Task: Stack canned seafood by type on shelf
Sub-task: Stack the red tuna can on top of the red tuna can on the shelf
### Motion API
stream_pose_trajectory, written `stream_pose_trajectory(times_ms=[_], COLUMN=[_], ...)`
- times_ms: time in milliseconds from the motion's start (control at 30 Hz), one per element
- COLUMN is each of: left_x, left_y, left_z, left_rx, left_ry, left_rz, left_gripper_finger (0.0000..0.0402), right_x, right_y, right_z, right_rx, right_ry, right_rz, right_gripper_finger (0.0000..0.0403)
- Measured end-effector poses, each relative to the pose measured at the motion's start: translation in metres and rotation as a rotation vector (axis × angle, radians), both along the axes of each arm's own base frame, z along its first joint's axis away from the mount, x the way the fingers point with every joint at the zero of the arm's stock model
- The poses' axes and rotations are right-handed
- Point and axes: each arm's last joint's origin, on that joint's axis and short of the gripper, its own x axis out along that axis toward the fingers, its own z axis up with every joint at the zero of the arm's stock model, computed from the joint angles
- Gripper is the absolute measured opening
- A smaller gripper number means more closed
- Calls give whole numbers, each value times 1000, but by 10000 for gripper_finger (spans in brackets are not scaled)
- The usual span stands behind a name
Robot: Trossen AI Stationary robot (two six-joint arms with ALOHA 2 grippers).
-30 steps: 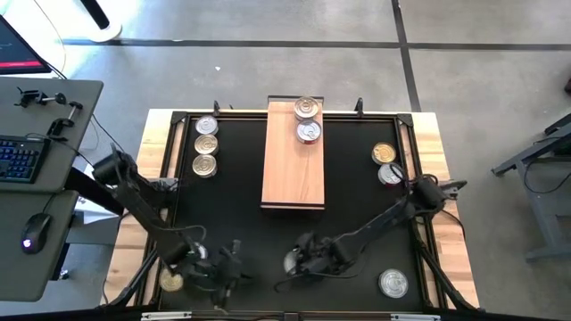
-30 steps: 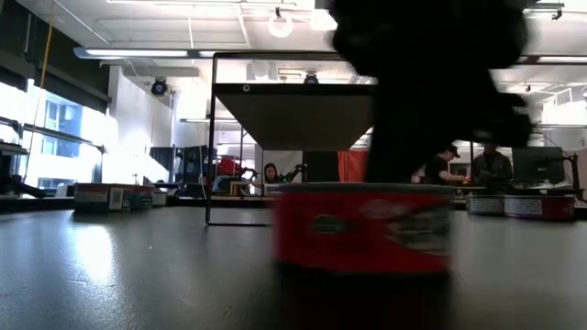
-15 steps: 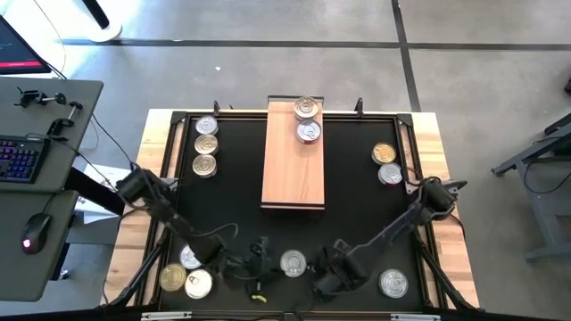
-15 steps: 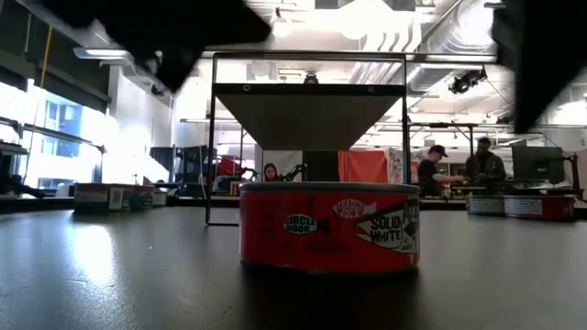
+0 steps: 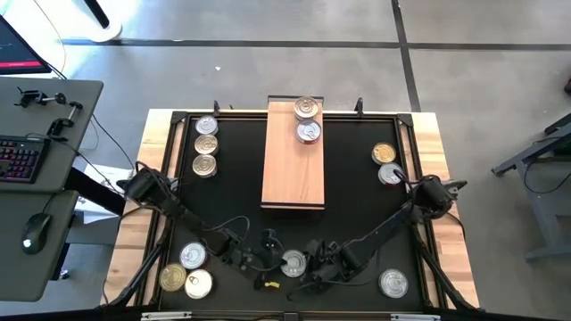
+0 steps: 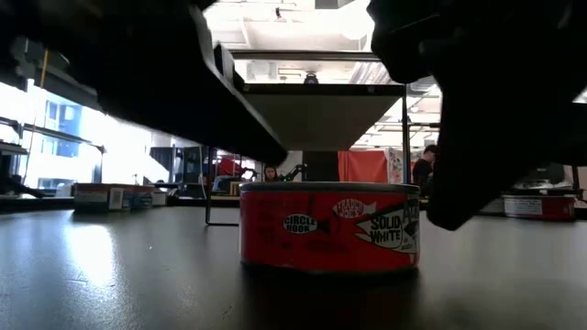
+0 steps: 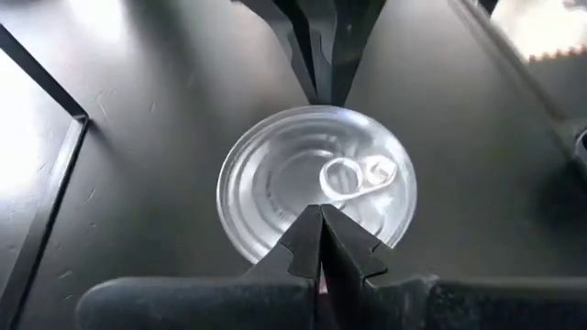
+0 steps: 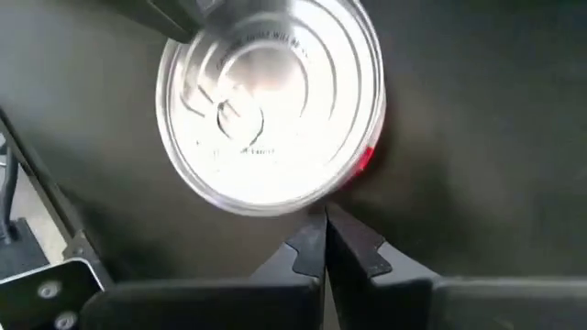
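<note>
We've got both the left gripper (image 7: 321, 215) and right gripper (image 8: 325, 218) clenched empty beside the flat round silver-lidded red-labelled tin (image 5: 293, 263); rigid, probably slick, so grip its sidewall.

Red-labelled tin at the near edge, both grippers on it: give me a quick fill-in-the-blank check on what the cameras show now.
1. The left gripper has its fingers ____.
2. The red-labelled tin stands on the black tabletop, not on the ____.
3. The wooden shelf carries ____ tins.
4. The right gripper sits ____ the tin, not gripping it.

Missing words: shut; shelf; two; beside
</note>
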Motion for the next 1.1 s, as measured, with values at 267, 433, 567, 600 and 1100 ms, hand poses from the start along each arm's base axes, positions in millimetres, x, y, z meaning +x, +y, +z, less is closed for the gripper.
stream_pose_trajectory(times_ms=[267,433,567,600,1100], left_x=[3,-2,-4,-4,-9], left_y=[6,7,6,6,9], left_z=[-1,-6,-8,-8,-16], left_rx=[15,25,31,29,35], left_ry=[21,65,76,79,152], left_rz=[-3,-26,-26,-24,-9], left_gripper_finger=[0,0,0,0,0], right_x=[5,6,7,7,29], right_y=[-8,-8,-8,-8,3], right_z=[0,1,1,3,49], right_rx=[-4,1,5,9,11], right_ry=[1,2,-15,-27,-221], right_rz=[-9,-8,-14,-16,1], right_gripper_finger=[0,0,0,0,0])
